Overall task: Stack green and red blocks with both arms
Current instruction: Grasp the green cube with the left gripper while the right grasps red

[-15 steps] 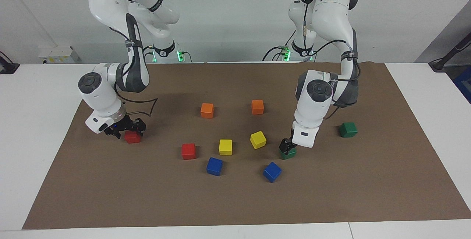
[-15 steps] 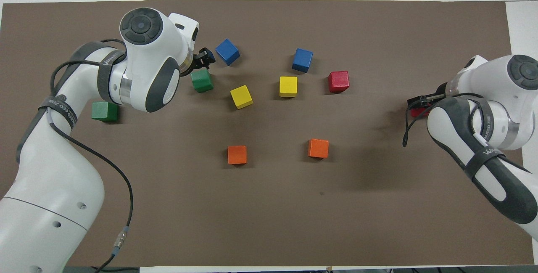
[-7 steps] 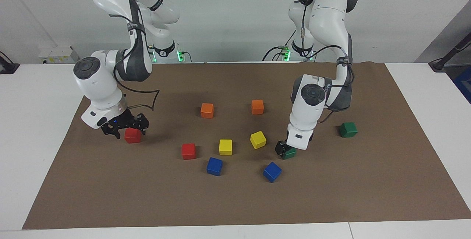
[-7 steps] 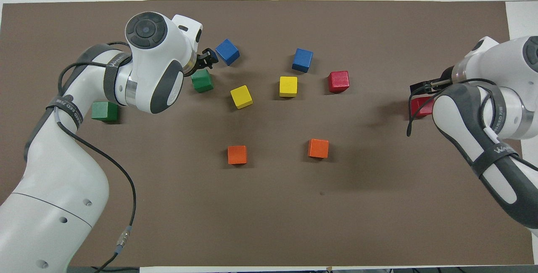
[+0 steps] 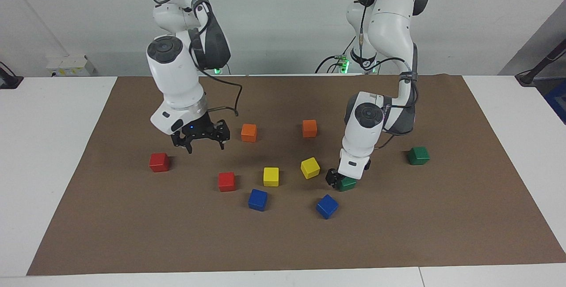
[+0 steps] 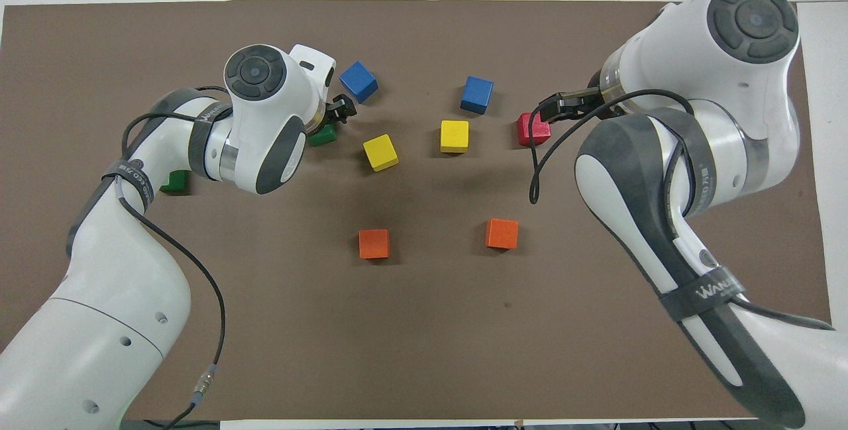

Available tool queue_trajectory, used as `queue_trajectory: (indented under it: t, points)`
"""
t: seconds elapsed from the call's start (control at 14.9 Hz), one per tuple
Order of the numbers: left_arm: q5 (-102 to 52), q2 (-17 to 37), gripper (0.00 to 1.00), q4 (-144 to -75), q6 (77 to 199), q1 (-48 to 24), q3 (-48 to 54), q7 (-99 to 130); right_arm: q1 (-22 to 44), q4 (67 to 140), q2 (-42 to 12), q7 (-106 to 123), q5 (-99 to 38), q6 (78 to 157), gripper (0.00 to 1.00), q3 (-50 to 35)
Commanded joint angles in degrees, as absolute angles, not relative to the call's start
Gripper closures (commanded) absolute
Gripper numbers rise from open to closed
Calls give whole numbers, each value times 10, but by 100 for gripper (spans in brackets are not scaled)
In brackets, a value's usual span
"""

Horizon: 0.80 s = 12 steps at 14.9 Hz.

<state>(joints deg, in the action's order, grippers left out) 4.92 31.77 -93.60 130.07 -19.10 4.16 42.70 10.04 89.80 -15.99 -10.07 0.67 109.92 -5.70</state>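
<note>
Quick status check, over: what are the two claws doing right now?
Right gripper open, empty, raised over the mat. Left gripper low at a green block. Nothing stacked. Blue block and yellow block close by.

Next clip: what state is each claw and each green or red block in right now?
left claw: open, low at inner green block
right claw: open, empty, raised over the mat
inner green block: on the mat, unstacked
outer green block: on the mat, alone
outer red block: on the mat, untouched
inner red block: on the mat, unstacked
</note>
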Motion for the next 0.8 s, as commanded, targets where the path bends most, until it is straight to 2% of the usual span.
queue_trajectory:
  t: [0.0,0.07,0.13,0.2,0.27,0.33,0.6,0.74]
  points:
    - [60,309,0,-958,1320,-196,36,437,94,810,-226,-102,8,1048,0,-56]
    - [60,309,0,-957,1319,-195,36,437,94,802,-239,-102,9,1048,0,-57]
    - [58,309,6,-955,1315,-195,36,438,99,801,-249,-100,11,1053,0,-56]
    - [53,309,32,-952,1309,-195,37,439,100,800,-260,-98,15,1059,0,-57]
    - [47,309,94,-948,1293,-194,37,441,101,795,-269,-98,18,1070,0,-57]
    - [40,308,100,-939,1270,-192,37,441,102,794,-274,-98,19,1074,0,-57]
    - [40,306,100,-874,1157,-184,35,436,105,795,-290,-98,27,1099,0,-58]
    - [42,274,100,-886,1132,-153,35,419,118,802,-299,-98,33,1127,0,-58]
